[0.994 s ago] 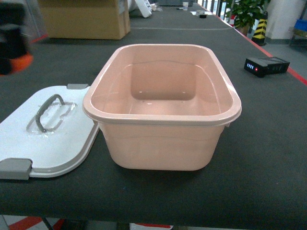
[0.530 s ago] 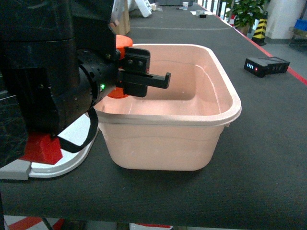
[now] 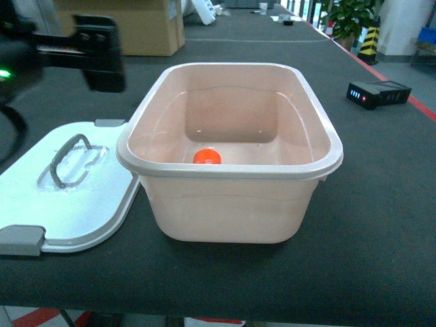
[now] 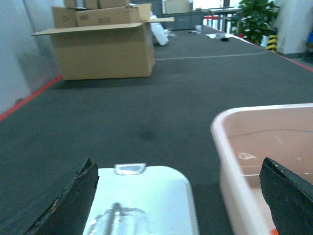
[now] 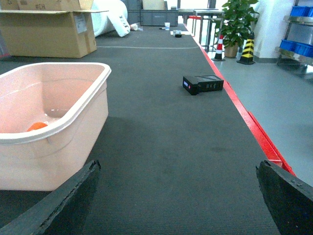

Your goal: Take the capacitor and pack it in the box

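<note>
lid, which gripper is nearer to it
Left. The left gripper hangs well above the lid, on its near side; the right gripper is to the right of the tub.

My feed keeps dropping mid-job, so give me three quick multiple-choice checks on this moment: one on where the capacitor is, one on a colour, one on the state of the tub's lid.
1. Where is the capacitor?
A. On the lid
B. Inside the tub
C. On the black mat beside the battery pack

2. What colour is the capacitor's top?
A. Orange
B. Blue
C. Green

3. What state is the lid in?
A. Latched on the tub
B. Leaning upright against the carton
C. Off, lying flat beside the tub

Answers:
1 B: the capacitor sits on the floor of the tub.
2 A: its visible top is bright orange.
3 C: the white lid lies flat left of the tub, handle up, and the tub is open.
</note>
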Motion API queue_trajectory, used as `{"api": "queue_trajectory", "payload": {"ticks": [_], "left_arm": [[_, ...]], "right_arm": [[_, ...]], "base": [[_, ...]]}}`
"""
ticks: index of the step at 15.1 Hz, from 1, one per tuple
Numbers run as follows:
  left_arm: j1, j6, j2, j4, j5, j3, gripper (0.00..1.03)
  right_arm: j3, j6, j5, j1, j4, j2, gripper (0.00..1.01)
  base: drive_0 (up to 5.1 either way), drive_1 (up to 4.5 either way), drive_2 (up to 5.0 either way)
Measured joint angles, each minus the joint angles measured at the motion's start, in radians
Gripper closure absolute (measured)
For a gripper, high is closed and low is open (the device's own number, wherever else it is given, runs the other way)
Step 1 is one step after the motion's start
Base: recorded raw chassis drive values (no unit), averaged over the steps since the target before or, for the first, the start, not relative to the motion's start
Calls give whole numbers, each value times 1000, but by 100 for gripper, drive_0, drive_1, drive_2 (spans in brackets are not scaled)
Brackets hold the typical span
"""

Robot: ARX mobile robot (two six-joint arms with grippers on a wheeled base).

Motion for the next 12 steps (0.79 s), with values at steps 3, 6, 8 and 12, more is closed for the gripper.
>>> {"api": "queue_trajectory", "payload": {"ticks": [3,6,8,12], "left_arm": [[226,0,13,-8,100,-36,5],[252,2,170,-4,120,18,5],[233,14,333,37,105,119,5],[241,37,578,57,114,229,5]], "right_arm": [[0,0,0,0,0,0,3],[0,0,0,0,1,0,3],[0,0,0,0,0,0,3],[0,0,0,0,0,0,3]], "base": [[0,0,0],[0,0,0],[0,0,0],[0,0,0]]}}
